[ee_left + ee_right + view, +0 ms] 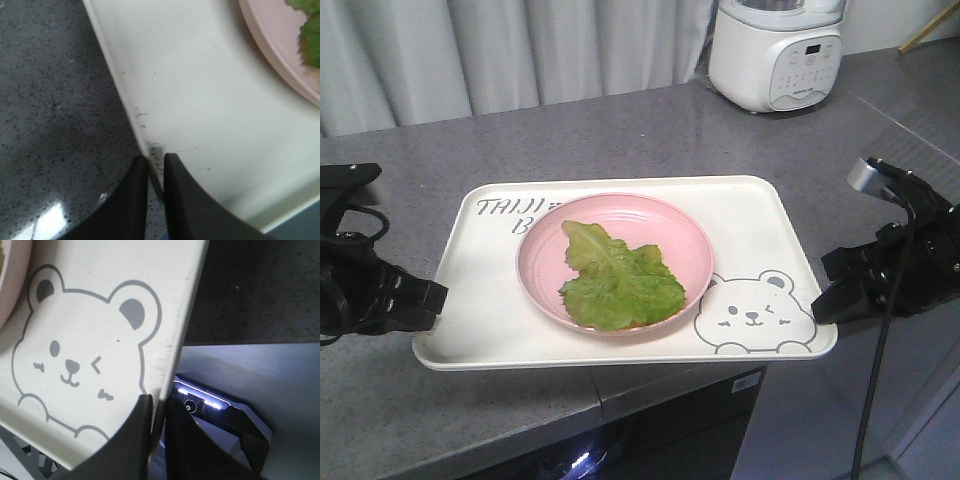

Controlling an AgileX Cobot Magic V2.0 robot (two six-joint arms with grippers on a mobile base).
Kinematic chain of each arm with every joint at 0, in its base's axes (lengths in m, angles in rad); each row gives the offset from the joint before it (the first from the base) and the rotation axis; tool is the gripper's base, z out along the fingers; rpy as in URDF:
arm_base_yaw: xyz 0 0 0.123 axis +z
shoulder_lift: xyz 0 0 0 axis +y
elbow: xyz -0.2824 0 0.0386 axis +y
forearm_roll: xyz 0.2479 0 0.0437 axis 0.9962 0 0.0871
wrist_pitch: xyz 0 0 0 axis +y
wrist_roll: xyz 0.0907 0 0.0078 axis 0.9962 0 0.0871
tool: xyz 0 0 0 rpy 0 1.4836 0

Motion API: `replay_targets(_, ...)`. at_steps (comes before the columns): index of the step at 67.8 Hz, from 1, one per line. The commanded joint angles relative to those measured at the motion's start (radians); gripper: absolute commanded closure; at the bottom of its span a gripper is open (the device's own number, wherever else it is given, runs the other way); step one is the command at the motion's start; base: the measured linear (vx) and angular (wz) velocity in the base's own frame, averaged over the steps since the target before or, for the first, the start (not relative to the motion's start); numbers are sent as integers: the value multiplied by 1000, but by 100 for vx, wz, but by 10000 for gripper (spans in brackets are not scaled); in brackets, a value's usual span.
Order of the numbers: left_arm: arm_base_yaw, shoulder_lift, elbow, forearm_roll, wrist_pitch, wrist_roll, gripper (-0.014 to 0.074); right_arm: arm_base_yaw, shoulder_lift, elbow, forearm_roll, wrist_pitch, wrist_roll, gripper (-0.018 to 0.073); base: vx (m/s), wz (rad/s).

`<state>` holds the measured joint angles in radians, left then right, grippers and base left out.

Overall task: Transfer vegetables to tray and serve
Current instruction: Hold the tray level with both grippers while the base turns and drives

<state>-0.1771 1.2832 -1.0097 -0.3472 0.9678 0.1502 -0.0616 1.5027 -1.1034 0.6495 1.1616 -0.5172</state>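
**A:** Where's the leaf?

**B:** The leaf (618, 280) lies flat in the plate (692, 250), which sits mid-tray. So it's on the tray (770, 215) already, and serving is what's left, I'd say.

**A:** And the grippers?

**B:** The left gripper (156, 161) is pinched on the tray's left rim, toward the near corner. The right gripper (159, 402) is clamped on the right rim, just beside the bear drawing. Each one bites only a thin lip.

**A:** What worries you?

**B:** Mostly uneven lifting. If one arm rises or travels faster, the tray tilts and the plate could slide, since nothing pins it. The leaf is loose too and might flutter off.

**A:** Could the grip slip?

**B:** Possibly. The rim is smooth plastic and the hold is shallow, so a twist could pull it out of the jaws. The near right corner already hangs past the edge of the counter (620, 130), so a drop there would go to the floor.

**A:** Is the tray resting or lifted?

**B:** It's lifted.
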Motion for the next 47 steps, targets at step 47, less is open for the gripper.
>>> replay_targets(47,-15,-33,-31,-69,-51,12,602,14,-43,-26,99,87,-59,562,-2,-26)
